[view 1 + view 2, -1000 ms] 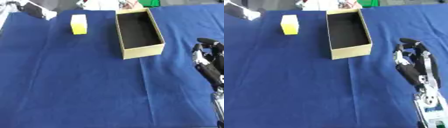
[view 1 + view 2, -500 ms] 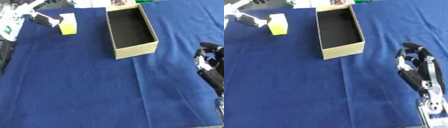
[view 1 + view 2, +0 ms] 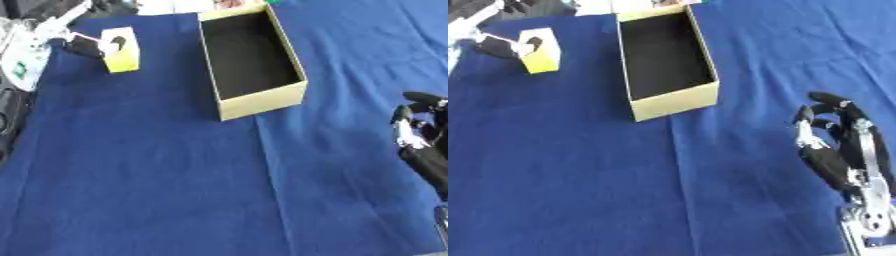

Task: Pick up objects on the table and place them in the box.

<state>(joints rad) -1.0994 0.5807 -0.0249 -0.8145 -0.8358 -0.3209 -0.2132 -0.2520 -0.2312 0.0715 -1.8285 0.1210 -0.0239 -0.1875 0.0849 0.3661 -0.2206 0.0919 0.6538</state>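
Surface point(image 3: 157, 180): covered in deep blue cloth, plain, without pattern, faint creases only.

Box point(image 3: 262, 102): pale yellow-tan outer walls and rim, black interior.

Block point(image 3: 121, 46): yellow, lighter cream-yellow on its top face.

Left robot hand point(image 3: 87, 45): black fingers at the block's side, with white and silver arm parts behind.

Right robot hand point(image 3: 833, 145): mostly black, with silver and white segments along the fingers and a silver wrist.

Far edge: dark and white shapes, with a small green patch.
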